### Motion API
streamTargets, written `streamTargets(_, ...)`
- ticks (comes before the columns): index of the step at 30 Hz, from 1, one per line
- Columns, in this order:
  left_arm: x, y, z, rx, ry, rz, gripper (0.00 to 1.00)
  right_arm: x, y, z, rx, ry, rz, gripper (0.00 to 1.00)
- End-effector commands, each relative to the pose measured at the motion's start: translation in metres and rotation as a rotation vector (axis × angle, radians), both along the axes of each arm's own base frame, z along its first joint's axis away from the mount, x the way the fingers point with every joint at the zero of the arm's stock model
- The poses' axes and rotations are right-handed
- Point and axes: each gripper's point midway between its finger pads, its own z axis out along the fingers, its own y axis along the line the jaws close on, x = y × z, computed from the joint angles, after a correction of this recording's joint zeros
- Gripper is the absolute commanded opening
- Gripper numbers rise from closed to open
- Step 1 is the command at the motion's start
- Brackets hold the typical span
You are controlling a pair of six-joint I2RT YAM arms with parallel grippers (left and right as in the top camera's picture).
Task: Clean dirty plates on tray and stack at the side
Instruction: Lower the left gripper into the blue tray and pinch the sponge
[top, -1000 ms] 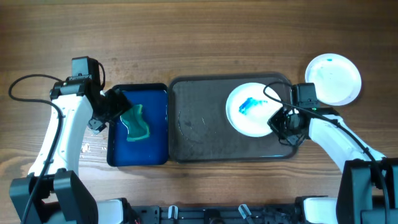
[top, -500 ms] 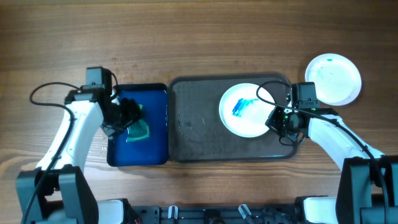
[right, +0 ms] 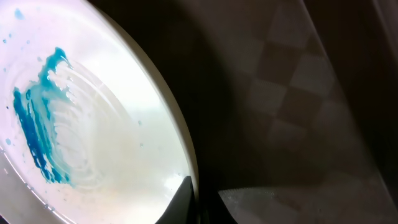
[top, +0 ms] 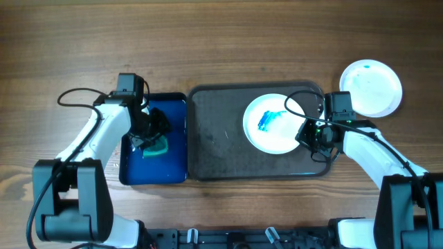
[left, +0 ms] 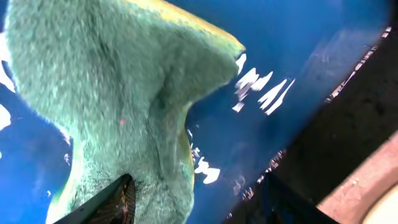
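1. Wooden tabletop (top: 221, 41) bears a dark grey rectangular tray (top: 214, 149); a blue-smeared round white plate (top: 273, 128) lies on its right half.
2. Right gripper (top: 309, 135), closed, seemingly pinches that plate's rim.
3. Left gripper (top: 149, 135), jaws apart, straddles a green sponge (top: 158, 146) in a deep-blue tray (top: 173, 162).

The plate (top: 275, 128) is white with blue streaks, the tray (top: 218, 142) dark grey-brown, the sponge (top: 159, 146) green.
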Motion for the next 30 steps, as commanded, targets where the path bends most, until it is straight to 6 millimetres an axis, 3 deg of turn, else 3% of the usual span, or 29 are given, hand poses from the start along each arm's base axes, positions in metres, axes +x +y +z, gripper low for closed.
streamTargets(1,0.014,-0.007,0.035,-0.032,-0.084,0.001,0.62,-0.004,0.002,-0.005,0.004,0.020,0.022,0.04)
streamTargets(4,0.015,-0.009,0.055,-0.032,-0.132,-0.010,0.64,-0.004,0.003,-0.005,0.011,0.021,0.022,0.04)
streamTargets(6,0.008,-0.003,0.055,0.000,-0.113,-0.004,0.64,-0.005,0.003,-0.005,0.011,0.023,0.023,0.04)
streamTargets(11,-0.007,0.017,0.040,0.120,-0.021,0.007,0.61,-0.006,0.003,-0.005,0.010,0.027,0.024,0.04)
streamTargets(24,-0.016,0.028,-0.009,0.190,0.145,-0.003,0.54,-0.008,0.003,-0.005,0.010,0.035,0.025,0.04)
streamTargets(25,-0.016,0.029,-0.010,0.195,0.149,-0.003,0.50,-0.008,0.003,-0.005,0.010,0.035,0.025,0.04)
streamTargets(26,-0.016,0.030,-0.011,0.199,0.152,-0.002,0.40,-0.008,0.003,-0.005,0.010,0.035,0.025,0.04)
streamTargets(28,-0.015,0.033,-0.011,0.214,0.148,-0.001,0.29,-0.008,0.003,-0.005,0.010,0.037,0.025,0.04)
streamTargets(30,-0.013,0.035,-0.011,0.230,0.138,0.000,0.27,-0.009,0.003,-0.006,0.010,0.041,0.025,0.04)
